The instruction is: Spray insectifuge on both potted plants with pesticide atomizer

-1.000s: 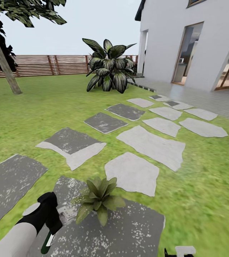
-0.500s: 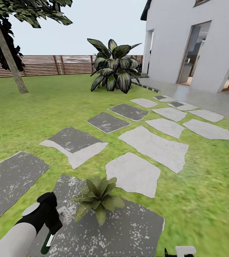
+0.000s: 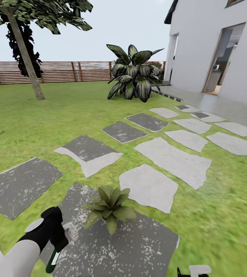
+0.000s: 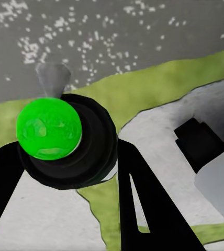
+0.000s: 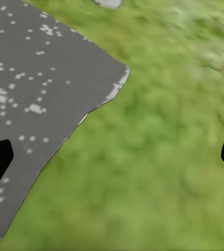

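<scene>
Gripping pesticide atomizer [image 3: 56, 257], left claw [image 3: 55, 246] beside potted plant [image 3: 110, 206]; right claw [image 5: 112, 157] wide.

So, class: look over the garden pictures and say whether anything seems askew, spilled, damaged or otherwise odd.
Nothing is damaged or askew. The potted plant stands upright on a dark stepping stone that is flecked with pale specks, which could be spray or just the stone's pattern. The left tool holds the pesticide atomizer beside it.
</scene>
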